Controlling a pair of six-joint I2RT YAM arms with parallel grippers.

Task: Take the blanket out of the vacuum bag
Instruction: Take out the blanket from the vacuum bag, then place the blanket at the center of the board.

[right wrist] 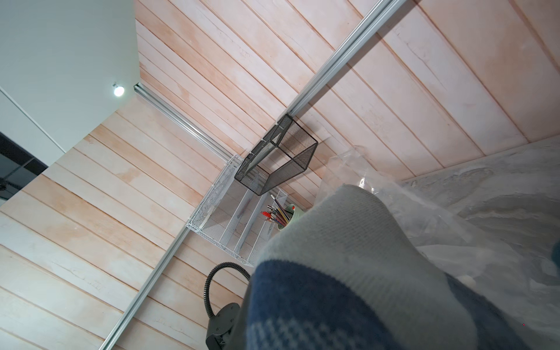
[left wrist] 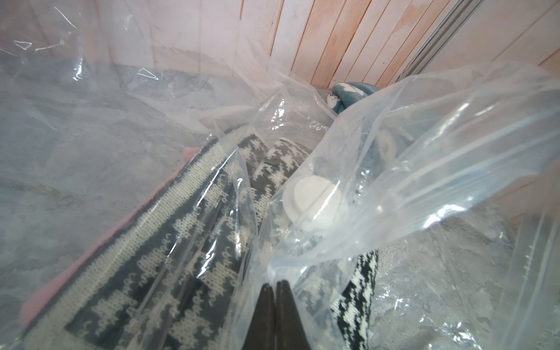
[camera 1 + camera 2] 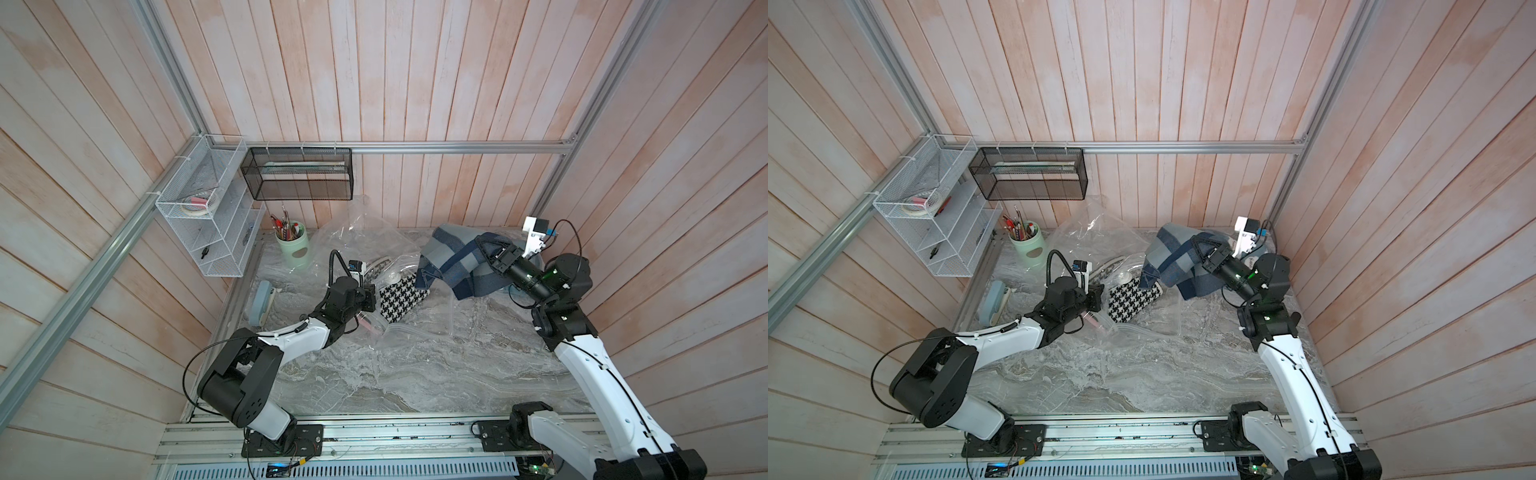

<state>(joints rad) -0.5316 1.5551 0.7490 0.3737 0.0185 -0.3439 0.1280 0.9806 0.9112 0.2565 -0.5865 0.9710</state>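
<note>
Left wrist view: left tool (image 2: 275, 284) pinches the clear crinkled vacuum bag (image 2: 424, 157) while right tool (image 3: 486, 247) grips the blue blanket (image 3: 446, 253).

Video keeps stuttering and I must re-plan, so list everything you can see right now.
vacuum bag: one, clear, crumpled across the table's rear middle
valve: one, white, round, on the bag
checked blanket: one, blue and grey, lifted at rear right
houndstooth fabric: one, black and white, mid-table, partly under the bag's plastic
teal fabric: one, far corner by the wall
pen cup: one, pale green, rear left, holding pens
desk tool: one, pale blue, left table edge
wire rack: one, white, left wall
mesh basket: one, black, back wall
table: grey marble
left gripper: shut on the vacuum bag
right gripper: shut on the checked blanket
</note>
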